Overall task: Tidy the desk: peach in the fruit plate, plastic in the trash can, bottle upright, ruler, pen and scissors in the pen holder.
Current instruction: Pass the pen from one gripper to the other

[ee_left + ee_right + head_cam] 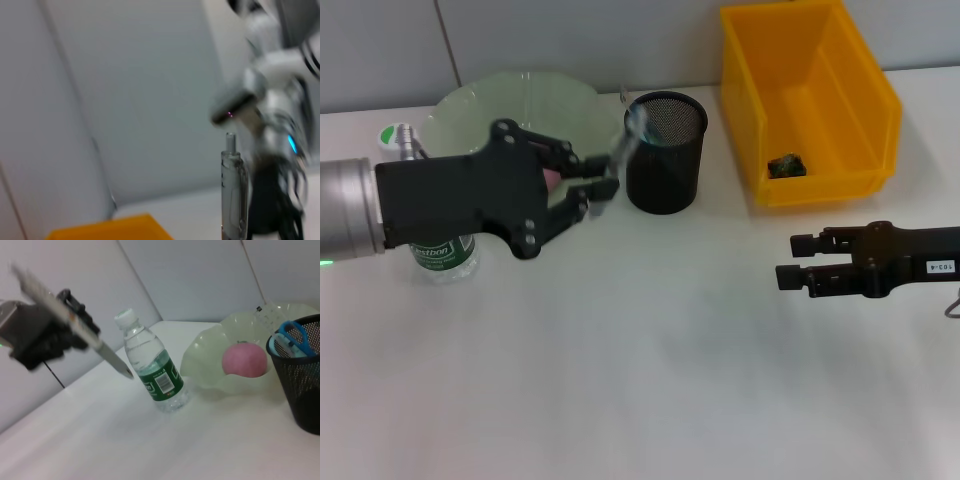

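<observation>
Leftmost, stood upright on the table [640, 380]: the bottle [438, 250], green label showing, partly behind the left arm. Just behind it, held the peach [243, 360] in the fruit plate [470, 110]. Next over, hovered the left gripper [598, 185], fingers closed on the pen [623, 150], the pen's long axis tilted up and rightward, its upper end leaning at the near-left rim of the pen holder [665, 152]. Lay immediately right of the fingers, that holder, so clearly the nearer arm for the drop. Judged the step as carrying the pen over the mouth; needed a tip toward vertical and a small shift rightward before release. Already stood in the holder: the scissors [296, 335], blue handles up. Farther right, sat the trash can [810, 95] with the plastic [786, 165] inside. Rightmost, waited the right gripper [798, 260] low over the table, fingers parted and holding nothing, well apart from the holder.
</observation>
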### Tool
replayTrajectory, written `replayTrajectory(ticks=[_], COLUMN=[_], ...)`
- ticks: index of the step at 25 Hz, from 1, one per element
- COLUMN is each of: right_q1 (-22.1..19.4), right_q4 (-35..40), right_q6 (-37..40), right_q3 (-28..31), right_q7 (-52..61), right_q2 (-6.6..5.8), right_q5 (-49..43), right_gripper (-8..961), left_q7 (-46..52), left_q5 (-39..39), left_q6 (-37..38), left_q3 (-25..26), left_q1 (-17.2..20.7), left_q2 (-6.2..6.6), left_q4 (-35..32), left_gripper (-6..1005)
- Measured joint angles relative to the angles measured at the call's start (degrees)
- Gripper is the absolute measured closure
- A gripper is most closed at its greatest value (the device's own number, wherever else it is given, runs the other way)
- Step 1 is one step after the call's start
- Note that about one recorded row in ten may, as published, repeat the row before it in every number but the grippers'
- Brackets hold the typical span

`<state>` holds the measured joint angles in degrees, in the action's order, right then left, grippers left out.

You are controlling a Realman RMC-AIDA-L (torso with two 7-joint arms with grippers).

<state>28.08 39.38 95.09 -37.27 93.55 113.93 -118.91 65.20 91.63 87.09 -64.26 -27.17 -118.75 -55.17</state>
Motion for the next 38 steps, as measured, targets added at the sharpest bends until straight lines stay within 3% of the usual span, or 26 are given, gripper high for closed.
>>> replayTrajectory(ticks=[6, 13, 17, 24, 28, 33, 36, 38], right_q1=[0.4, -1.4, -2.2, -1.8, -1.5, -1.8, -2.1, -2.2], right_q4=[-0.2, 0.0, 0.0, 0.3, 0.4, 0.5, 0.6, 1.0], right_q6=[0.5, 2.4, 3.3, 6.1, 7.8, 10.3, 12.1, 14.1], right_q3=[0.0, 0.0, 0.0, 2.7, 3.5, 5.3, 6.6, 7.0], right_q7=[-4.1, -11.5, -14.1, -16.0, -16.1, -12.7, -7.7, -0.1], right_q2=[-0.58, -0.26, -0.31, -0.52, -0.42, -0.86, -1.74, -3.17], right_q5=[1.0, 9.5, 12.5, 13.3, 13.3, 13.3, 13.4, 13.2], right_gripper=[204, 206, 207, 209, 210, 211, 211, 211], left_q7=[3.8, 4.5, 5.5, 6.8, 8.3, 16.8, 22.2, 25.0], left_q5=[-15.3, -28.5, -30.3, -30.0, -27.1, -11.2, -2.4, 3.0], left_q6=[-1.0, -9.9, -13.1, -15.1, -15.5, -16.6, -16.6, -16.4], left_q3=[-5.3, -17.7, -21.8, -22.7, -22.6, -20.7, -19.7, -19.2], left_q1=[2.2, 3.3, 3.0, 2.6, 2.4, 2.0, 1.2, 0.9], left_q2=[-0.11, -0.22, -0.03, 0.20, 0.48, 0.66, 0.62, 0.63], left_q4=[6.0, 8.6, 8.5, 8.4, 7.1, -3.1, -8.4, -12.0], left_gripper=[856, 854, 853, 851, 850, 848, 847, 847])
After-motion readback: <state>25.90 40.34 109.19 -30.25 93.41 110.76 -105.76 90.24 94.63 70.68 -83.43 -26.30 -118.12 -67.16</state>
